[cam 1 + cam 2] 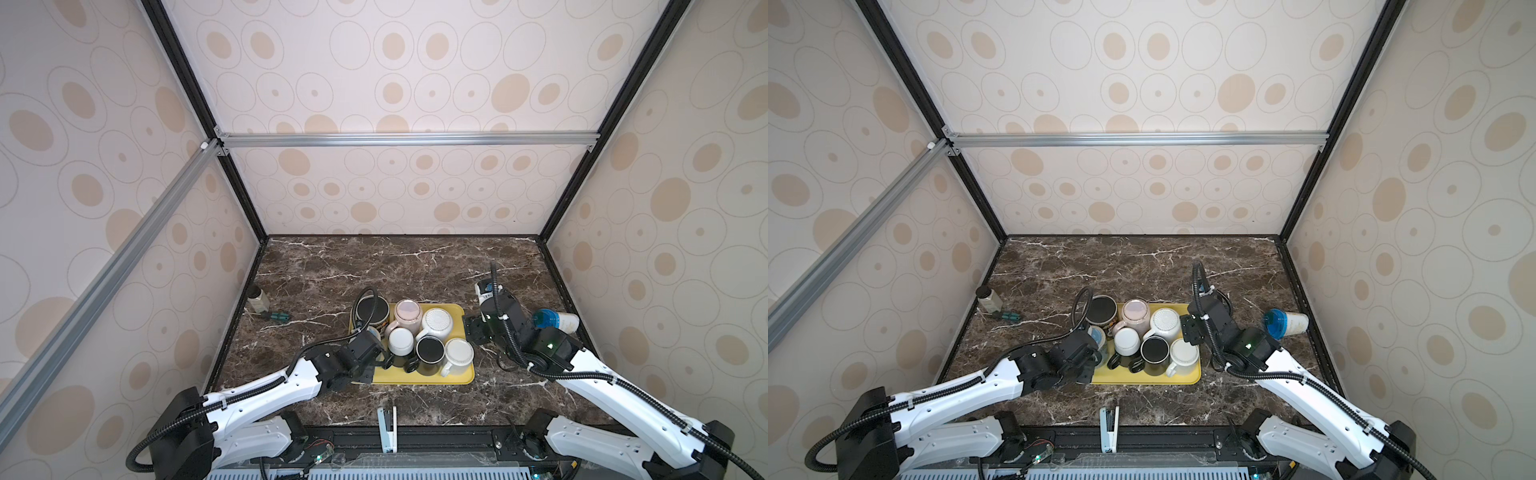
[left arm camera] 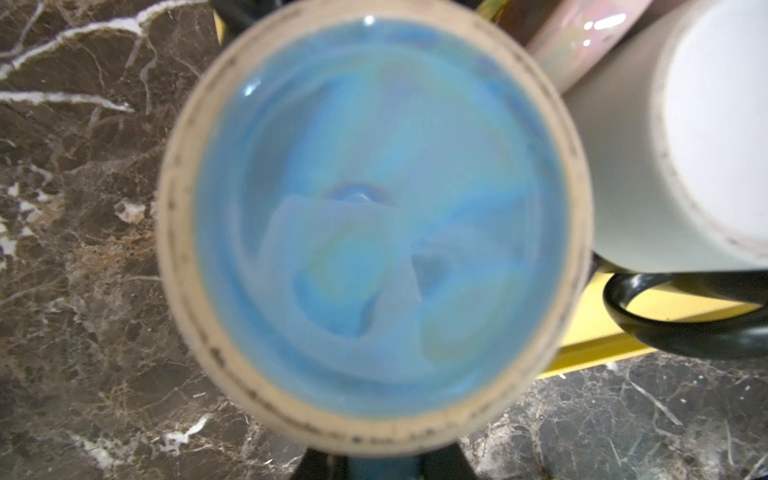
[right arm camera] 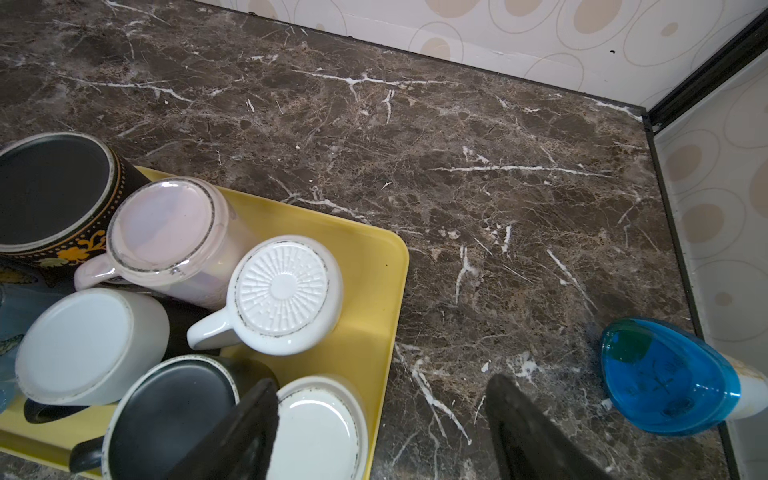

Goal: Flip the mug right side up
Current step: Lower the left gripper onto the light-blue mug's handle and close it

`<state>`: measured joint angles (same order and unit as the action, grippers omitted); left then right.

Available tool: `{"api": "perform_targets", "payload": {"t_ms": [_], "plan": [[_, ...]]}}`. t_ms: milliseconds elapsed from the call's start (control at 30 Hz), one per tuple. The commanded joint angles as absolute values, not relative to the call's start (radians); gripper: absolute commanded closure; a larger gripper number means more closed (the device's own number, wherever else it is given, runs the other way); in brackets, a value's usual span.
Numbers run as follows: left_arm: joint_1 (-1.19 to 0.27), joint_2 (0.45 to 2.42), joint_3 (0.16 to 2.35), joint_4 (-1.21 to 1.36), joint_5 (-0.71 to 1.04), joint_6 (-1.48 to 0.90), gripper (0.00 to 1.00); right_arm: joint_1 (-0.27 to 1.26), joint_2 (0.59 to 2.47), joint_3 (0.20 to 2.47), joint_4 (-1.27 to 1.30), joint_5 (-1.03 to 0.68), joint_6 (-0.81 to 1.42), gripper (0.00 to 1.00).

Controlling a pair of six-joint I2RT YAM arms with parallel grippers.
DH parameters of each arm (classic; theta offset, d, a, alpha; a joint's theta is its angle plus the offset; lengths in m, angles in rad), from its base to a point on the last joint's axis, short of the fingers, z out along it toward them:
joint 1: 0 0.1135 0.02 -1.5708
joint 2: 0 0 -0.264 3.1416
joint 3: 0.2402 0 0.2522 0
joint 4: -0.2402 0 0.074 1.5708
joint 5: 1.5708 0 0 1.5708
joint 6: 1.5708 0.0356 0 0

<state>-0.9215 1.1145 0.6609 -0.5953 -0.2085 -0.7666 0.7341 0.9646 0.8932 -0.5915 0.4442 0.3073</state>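
**Marble-top bench, crowded tray: left claw takes upturned blue mug**

Dark veined table (image 1: 374, 266) inside patterned walls carries a yellow tray (image 3: 365, 291) packed with mugs, all base-up. At the tray's left edge stands the blue mug (image 2: 374, 216), inverted, with its glazed blue base and bare clay foot ring filling the left wrist view. The left gripper (image 2: 382, 467) sits directly over it, jaws drawn narrow on a dark-blue part of the mug, apparently its handle. The right gripper (image 3: 382, 432) hangs wide open and empty over the tray's right edge.

The mug looks ceramic: rigid, weighty for its size, slick where glazed and liable to chip. A white mug (image 2: 685, 137) stands close beside it, and a black handle (image 2: 673, 320) lies just beyond. The handle or the clear table-side wall seems the safest hold, and the flip probably calls for a lift clear of those neighbours.
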Motion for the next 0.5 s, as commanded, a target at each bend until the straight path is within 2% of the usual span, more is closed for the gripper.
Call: {"api": "perform_targets", "payload": {"t_ms": [0,233,300,333,467], "plan": [[-0.928,1.106,0.667,-0.593,-0.247,-0.775,0.84,0.743,0.941,0.886,-0.601,0.445,0.321,0.2],[-0.94,1.078,0.658,-0.601,-0.258,-0.793,0.97,0.743,0.919,0.881,-0.608,0.432,0.334,0.22],[-0.947,1.081,0.652,-0.604,-0.259,-0.805,0.95,0.745,0.919,0.881,-0.608,0.425,0.336,0.23],[-0.949,1.086,0.648,-0.601,-0.261,-0.81,0.9,0.745,0.921,0.882,-0.607,0.423,0.336,0.23],[-0.956,1.115,0.638,-0.603,-0.274,-0.824,0.56,0.747,0.928,0.884,-0.602,0.424,0.336,0.22]]}}
